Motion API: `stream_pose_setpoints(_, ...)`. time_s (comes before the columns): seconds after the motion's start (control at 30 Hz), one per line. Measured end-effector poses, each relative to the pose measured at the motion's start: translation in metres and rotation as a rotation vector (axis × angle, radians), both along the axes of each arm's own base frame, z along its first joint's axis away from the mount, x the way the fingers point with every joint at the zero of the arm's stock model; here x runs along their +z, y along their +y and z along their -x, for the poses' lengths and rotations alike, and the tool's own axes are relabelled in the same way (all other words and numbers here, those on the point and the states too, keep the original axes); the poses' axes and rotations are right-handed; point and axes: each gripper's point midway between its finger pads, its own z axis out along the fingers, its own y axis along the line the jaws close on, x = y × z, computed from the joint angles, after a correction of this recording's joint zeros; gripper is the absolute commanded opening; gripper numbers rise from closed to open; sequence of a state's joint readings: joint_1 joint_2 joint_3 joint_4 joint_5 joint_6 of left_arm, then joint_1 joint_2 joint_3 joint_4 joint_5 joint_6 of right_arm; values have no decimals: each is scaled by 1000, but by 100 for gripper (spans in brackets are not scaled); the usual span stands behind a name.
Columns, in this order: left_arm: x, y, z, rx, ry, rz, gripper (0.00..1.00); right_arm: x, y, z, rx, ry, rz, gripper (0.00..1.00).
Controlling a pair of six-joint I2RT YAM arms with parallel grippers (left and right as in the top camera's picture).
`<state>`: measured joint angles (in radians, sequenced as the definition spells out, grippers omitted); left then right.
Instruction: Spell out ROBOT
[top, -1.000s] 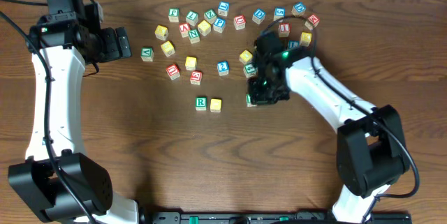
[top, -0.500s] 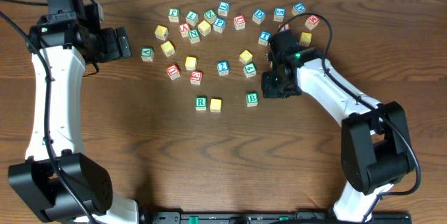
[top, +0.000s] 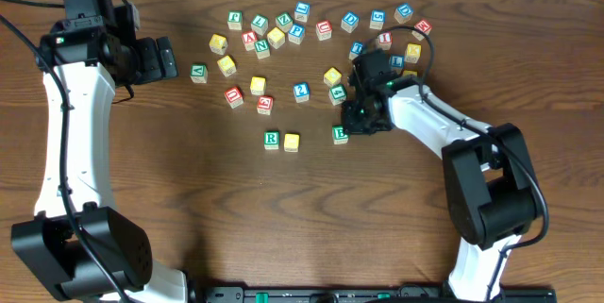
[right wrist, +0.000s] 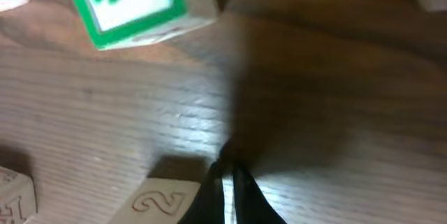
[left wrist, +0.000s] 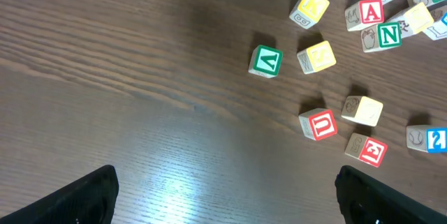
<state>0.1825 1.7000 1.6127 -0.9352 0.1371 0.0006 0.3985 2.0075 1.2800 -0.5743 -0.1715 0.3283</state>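
In the overhead view a green R block (top: 272, 139) and a yellow block (top: 292, 141) lie side by side mid-table. A green B block (top: 339, 135) lies a gap to their right. My right gripper (top: 357, 120) is shut and empty, low over the table right beside the B block. In the right wrist view its closed fingers (right wrist: 227, 182) touch nothing; a pale block side carved with a 2 (right wrist: 164, 199) lies just to their left and a green-framed block (right wrist: 133, 1) lies farther off. My left gripper (top: 166, 58) is open and empty at the far left.
Many loose letter blocks are scattered along the back of the table (top: 311, 29). The left wrist view shows its open fingers (left wrist: 227, 199) over bare wood, with a green V block (left wrist: 265, 61), a red U block (left wrist: 320, 124) and a red A block (left wrist: 370, 12) beyond.
My right gripper left the B block on the table, drew back to the right, then came back left close beside it. The left arm has not moved.
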Motion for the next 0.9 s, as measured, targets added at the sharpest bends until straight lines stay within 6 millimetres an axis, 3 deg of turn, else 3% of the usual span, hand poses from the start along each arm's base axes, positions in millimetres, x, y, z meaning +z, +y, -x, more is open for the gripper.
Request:
stream_pose_setpoints(0.23,0,0,0,0,0,0,98,0,6,1,13,-3,-13,1)
stream_pose_setpoints(0.9,0,0,0,0,0,0,98,0,31,55,85,214,-79,1)
